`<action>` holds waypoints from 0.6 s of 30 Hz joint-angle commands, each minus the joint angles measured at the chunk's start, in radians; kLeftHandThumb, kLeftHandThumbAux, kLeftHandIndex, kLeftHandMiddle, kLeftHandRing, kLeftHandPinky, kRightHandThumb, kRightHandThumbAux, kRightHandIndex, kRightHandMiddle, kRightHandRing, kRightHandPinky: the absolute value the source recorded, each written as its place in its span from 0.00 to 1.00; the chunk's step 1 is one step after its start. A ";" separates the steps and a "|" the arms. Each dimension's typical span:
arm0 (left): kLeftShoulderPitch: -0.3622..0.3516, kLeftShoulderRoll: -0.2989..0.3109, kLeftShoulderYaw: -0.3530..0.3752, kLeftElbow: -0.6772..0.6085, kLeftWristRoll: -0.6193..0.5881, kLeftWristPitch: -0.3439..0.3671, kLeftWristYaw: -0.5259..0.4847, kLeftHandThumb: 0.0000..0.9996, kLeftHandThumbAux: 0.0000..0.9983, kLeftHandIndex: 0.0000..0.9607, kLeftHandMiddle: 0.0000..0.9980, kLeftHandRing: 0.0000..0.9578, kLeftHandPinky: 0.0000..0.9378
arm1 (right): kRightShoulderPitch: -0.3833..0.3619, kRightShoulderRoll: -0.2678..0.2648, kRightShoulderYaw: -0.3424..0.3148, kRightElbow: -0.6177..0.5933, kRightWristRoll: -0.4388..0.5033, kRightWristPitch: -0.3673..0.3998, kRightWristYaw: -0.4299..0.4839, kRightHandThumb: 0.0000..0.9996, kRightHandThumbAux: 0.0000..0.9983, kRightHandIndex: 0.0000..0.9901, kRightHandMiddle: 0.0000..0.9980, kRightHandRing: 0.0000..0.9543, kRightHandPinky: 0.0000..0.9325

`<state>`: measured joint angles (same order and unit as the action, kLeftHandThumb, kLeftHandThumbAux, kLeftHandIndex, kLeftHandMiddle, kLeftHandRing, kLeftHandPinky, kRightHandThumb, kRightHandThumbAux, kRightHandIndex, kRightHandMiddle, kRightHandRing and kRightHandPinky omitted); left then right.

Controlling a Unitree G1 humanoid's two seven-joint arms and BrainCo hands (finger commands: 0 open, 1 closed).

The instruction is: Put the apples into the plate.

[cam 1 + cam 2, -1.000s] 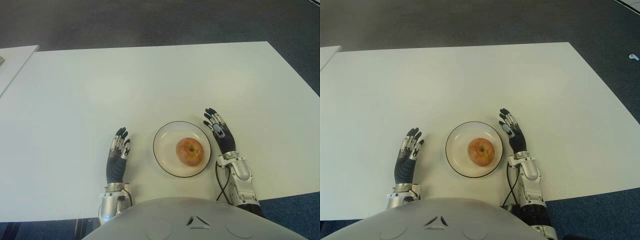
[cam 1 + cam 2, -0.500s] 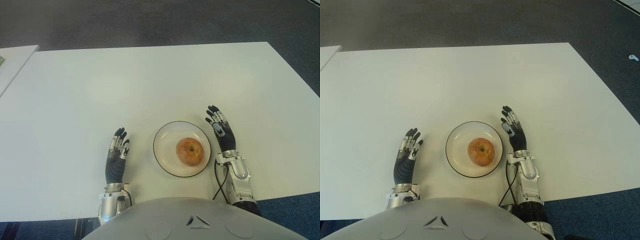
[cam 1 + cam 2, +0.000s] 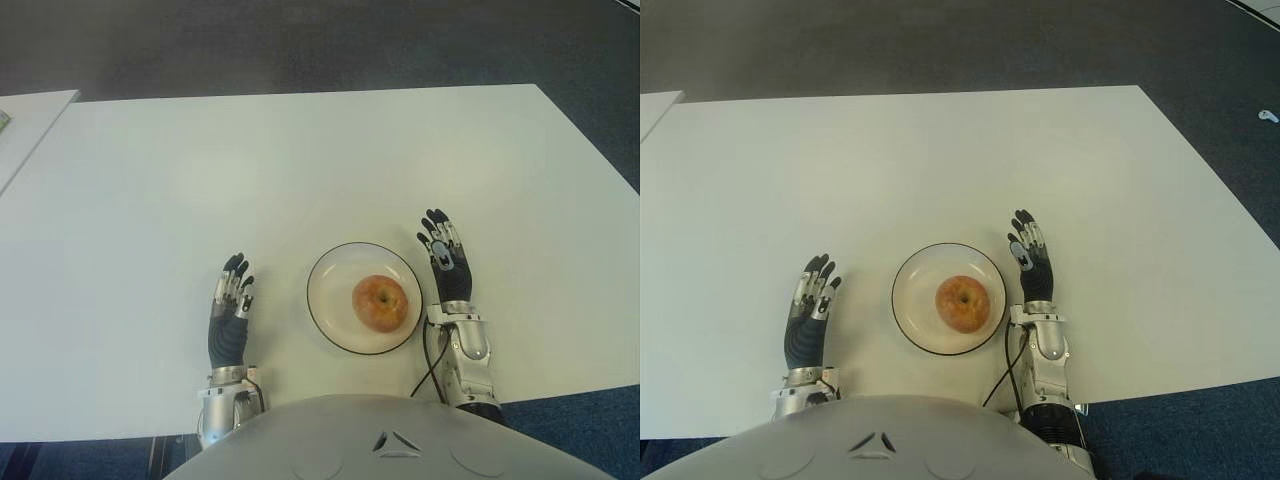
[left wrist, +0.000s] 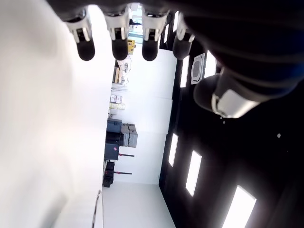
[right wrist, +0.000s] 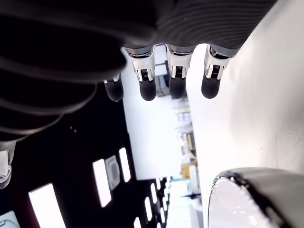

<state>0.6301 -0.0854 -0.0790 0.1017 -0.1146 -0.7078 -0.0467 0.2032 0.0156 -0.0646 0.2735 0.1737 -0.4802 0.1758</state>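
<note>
One red-yellow apple (image 3: 380,302) lies in the middle of a white plate (image 3: 329,283) with a dark rim, near the front of the white table (image 3: 300,170). My right hand (image 3: 444,256) shows just right of the plate, fingers stretched out and holding nothing. My left hand (image 3: 231,303) shows a short way left of the plate, fingers also straight and empty. The right wrist view shows the outstretched fingers (image 5: 147,88) and the plate's rim (image 5: 247,183).
A second pale table edge (image 3: 25,125) shows at the far left. Dark carpet floor (image 3: 300,45) lies beyond the table. Wide bare tabletop stretches behind and to both sides of the plate.
My right hand has drifted slightly right, its fingers turning straighter ahead. My left hand has barely moved. The apple and plate have not moved.
</note>
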 commanded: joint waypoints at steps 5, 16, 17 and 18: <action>0.007 -0.030 -0.012 0.022 0.057 0.024 0.043 0.16 0.45 0.01 0.00 0.00 0.00 | 0.074 0.047 -0.008 0.049 0.017 0.084 -0.038 0.07 0.42 0.00 0.00 0.00 0.00; -0.007 -0.070 -0.021 0.020 0.030 0.036 0.098 0.15 0.44 0.00 0.00 0.00 0.00 | 0.072 0.091 -0.022 0.017 -0.019 0.123 -0.188 0.09 0.42 0.00 0.00 0.00 0.00; -0.008 -0.072 -0.022 0.020 0.026 0.035 0.101 0.15 0.44 0.00 0.00 0.00 0.00 | 0.072 0.092 -0.020 0.016 -0.022 0.123 -0.197 0.09 0.42 0.00 0.00 0.00 0.00; -0.010 -0.074 -0.023 0.021 0.021 0.034 0.105 0.15 0.44 0.00 0.00 0.00 0.00 | 0.071 0.096 -0.019 0.014 -0.025 0.122 -0.210 0.09 0.43 0.00 0.00 0.00 0.00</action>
<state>0.6238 -0.0902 -0.0972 0.1000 -0.0773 -0.6983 0.0380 0.2152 0.0519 -0.0778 0.2330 0.1590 -0.4238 0.0074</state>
